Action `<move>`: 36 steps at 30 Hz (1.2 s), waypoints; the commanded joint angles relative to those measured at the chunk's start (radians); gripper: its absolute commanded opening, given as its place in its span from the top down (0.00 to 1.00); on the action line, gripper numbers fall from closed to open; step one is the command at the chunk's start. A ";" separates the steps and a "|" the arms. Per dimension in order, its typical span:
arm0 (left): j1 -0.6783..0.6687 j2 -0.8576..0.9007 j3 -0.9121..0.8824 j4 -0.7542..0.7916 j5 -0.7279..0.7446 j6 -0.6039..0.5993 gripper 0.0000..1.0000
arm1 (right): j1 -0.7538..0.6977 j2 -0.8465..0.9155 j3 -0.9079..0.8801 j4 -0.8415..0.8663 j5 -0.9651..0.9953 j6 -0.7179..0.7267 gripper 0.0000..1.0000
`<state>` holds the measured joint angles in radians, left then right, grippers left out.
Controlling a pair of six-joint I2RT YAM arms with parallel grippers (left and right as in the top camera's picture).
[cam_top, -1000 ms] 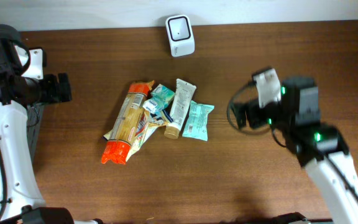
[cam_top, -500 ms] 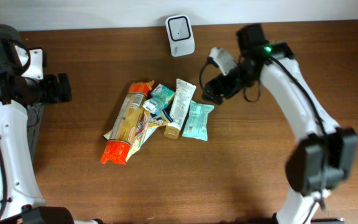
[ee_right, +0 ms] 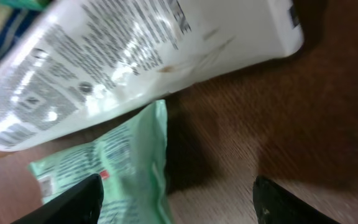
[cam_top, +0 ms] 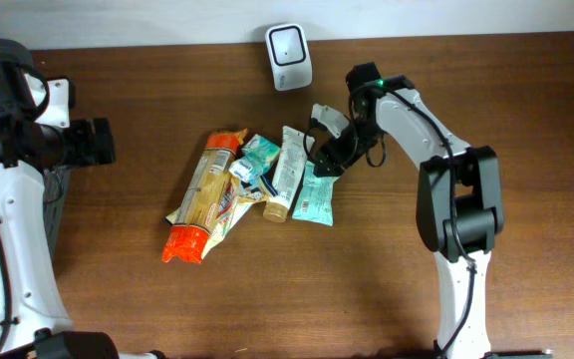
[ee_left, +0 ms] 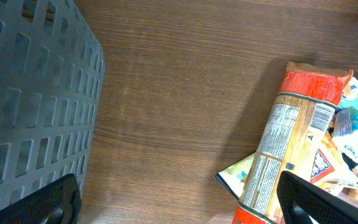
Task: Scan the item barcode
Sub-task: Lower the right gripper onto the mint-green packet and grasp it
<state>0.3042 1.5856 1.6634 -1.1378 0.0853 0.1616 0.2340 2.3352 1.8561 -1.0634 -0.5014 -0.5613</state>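
A heap of items lies mid-table: a pasta bag (cam_top: 203, 197), a white tube (cam_top: 289, 168), a mint-green packet (cam_top: 318, 195) and a teal packet (cam_top: 260, 154). The white barcode scanner (cam_top: 289, 43) stands at the back edge. My right gripper (cam_top: 324, 157) is low over the green packet's top edge, beside the tube. In the right wrist view it (ee_right: 179, 205) is open, its dark fingers (ee_right: 73, 202) straddling the green packet's (ee_right: 117, 168) edge, with the tube (ee_right: 135, 56) above. My left gripper (cam_top: 96, 141) hangs open at far left, holding nothing.
A grey perforated basket (ee_left: 30, 93) sits on the table's left side, under the left arm. In the left wrist view the pasta bag (ee_left: 291, 149) shows a printed barcode panel. Bare wood lies between the basket and the heap.
My right arm has swung from the table's right side across to the heap and dropped onto the green packet's top edge; its jaws have narrowed somewhat. The left arm is unmoved.
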 commanded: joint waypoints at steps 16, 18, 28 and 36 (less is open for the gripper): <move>0.002 -0.002 0.007 -0.001 0.000 0.013 0.01 | -0.061 -0.004 0.017 -0.134 -0.036 0.293 0.96; 0.002 -0.002 0.007 -0.001 0.000 0.013 0.01 | -0.126 -0.087 0.020 -0.178 0.014 0.388 0.96; 0.002 -0.002 0.007 -0.001 0.000 0.013 0.01 | -0.154 -0.214 -0.244 0.023 0.237 0.999 0.96; 0.002 -0.002 0.008 -0.001 0.000 0.013 0.01 | -0.182 -0.216 -0.328 0.027 0.168 0.740 0.40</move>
<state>0.3042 1.5860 1.6634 -1.1404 0.0849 0.1616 0.0708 2.1139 1.5043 -1.0061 -0.3069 0.3187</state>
